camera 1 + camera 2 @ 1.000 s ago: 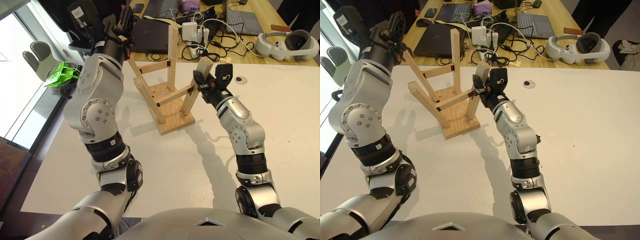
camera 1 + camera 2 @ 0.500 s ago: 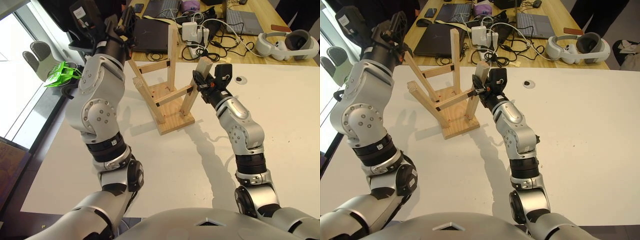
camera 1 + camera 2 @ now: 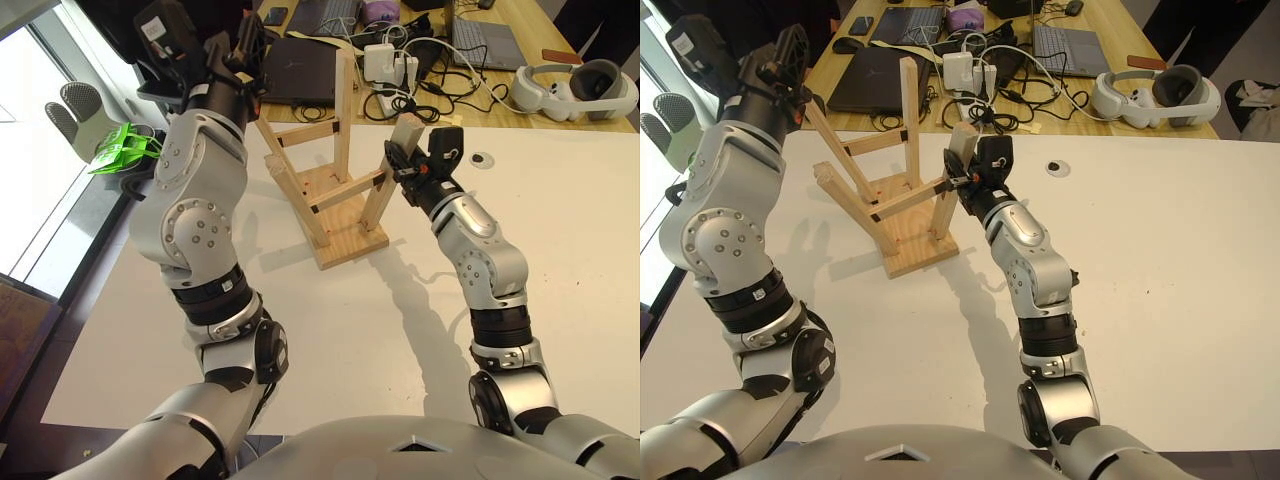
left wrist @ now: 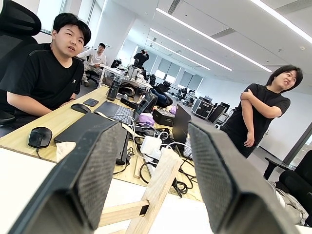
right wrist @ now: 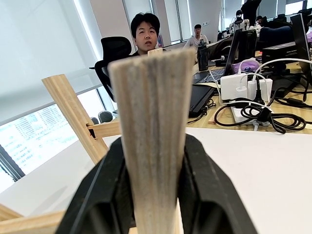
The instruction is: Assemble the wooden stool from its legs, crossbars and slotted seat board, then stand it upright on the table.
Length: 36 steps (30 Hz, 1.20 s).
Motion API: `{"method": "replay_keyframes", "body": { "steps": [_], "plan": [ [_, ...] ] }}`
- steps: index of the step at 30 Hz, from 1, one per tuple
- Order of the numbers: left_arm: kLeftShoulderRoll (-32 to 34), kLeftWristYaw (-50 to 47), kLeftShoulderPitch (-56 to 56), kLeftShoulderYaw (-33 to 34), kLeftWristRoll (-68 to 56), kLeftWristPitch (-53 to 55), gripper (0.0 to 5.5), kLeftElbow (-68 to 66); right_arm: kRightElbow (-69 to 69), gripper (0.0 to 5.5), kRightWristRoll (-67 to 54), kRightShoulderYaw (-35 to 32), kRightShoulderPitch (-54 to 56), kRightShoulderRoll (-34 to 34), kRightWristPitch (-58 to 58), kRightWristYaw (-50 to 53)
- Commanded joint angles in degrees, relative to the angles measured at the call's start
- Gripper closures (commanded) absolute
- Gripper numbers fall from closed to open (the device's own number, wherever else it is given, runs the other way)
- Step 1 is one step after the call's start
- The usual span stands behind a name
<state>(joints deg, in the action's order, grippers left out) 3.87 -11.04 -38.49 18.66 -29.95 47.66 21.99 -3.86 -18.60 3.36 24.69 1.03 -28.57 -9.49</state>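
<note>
Nearest, right claw (image 5: 153,161) clamped tight on the tip of one leg (image 5: 152,107). Below it, stool (image 3: 335,195) upside down, seat board (image 3: 352,242) on the table (image 3: 580,250). Probably light, stiff, joints perhaps loose; best held by a leg. Farther, left claw (image 4: 158,170) wide apart, empty, another leg (image 4: 155,187) just beyond.

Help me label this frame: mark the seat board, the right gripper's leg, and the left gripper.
seat board (image 3: 352,242), left eye view, bare face.
leg (image 5: 153,126), right wrist view, clamped end.
left gripper (image 4: 155,141), left wrist view, midway between fingertips.
</note>
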Motion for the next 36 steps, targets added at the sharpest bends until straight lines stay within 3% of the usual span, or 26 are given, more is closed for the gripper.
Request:
{"method": "replay_keyframes", "body": {
  "steps": [1, 30, 36],
  "plan": [
    [0.4, -0.2, -0.2, 0.3, -0.3, 0.1, 3.01, 0.0, -0.1, 4.51, 0.3, 0.2, 1.5, 0.7, -0.4, -0.1],
    [0.4, 0.5, -1.7, -0.3, -0.4, 0.3, 3.01, -1.6, -1.3, 4.51, 0.2, -1.8, 1.2, 1.7, -0.7, 1.3],
    [0.3, 0.4, -1.5, -0.3, -0.5, 0.4, 3.01, -1.5, -2.1, 3.28, -0.9, -1.7, 1.1, 1.7, -1.5, 0.7]
  ]
}}
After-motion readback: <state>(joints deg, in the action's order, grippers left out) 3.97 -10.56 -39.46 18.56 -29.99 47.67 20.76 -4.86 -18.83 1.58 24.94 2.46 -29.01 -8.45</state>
